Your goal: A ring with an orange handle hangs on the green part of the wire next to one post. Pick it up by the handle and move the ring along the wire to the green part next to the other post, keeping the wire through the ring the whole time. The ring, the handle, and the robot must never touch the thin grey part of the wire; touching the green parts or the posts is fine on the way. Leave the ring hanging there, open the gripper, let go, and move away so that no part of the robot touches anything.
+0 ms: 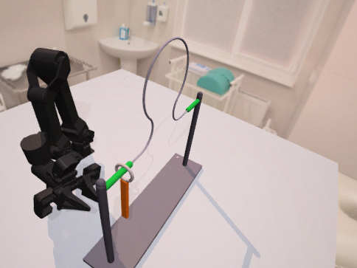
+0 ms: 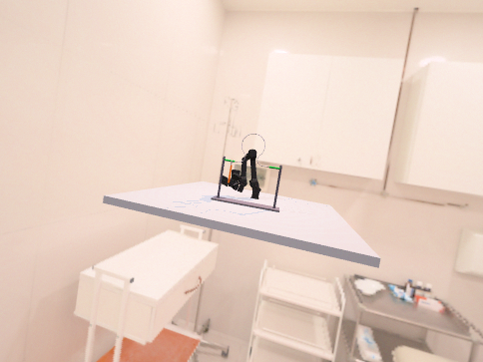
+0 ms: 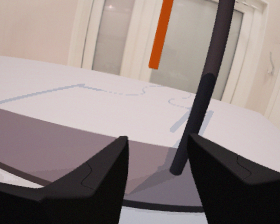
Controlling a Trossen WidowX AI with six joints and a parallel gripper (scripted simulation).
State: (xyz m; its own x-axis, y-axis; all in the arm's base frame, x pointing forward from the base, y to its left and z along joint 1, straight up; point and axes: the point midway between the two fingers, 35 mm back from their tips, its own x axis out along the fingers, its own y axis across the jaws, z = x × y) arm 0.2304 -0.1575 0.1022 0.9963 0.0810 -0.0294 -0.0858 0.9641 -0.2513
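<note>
The pale ring (image 1: 132, 176) hangs around the near green part (image 1: 113, 179) (image 2: 228, 161), towards its grey-wire end. Its orange handle (image 1: 125, 199) (image 2: 230, 174) (image 3: 161, 35) hangs straight down. The near post (image 1: 105, 225) (image 2: 221, 180) (image 3: 212, 65) stands beside it. The thin grey wire (image 1: 144, 92) (image 2: 264, 146) loops up and over to the far green part (image 1: 193, 105) (image 2: 274, 168) at the far post (image 1: 192, 133) (image 2: 277, 189). My gripper (image 1: 94, 204) (image 3: 158, 142) is partly open and empty, left of the near post in the top view. The handle is ahead, above the fingertips, in the wrist view.
The dark base plate (image 1: 158, 199) (image 2: 244, 203) carries both posts and lies on the white table (image 1: 276, 166) (image 2: 299, 224). In the wrist view the near post rises just beyond the right finger. The arm's upper links stand left of the wire in the top view.
</note>
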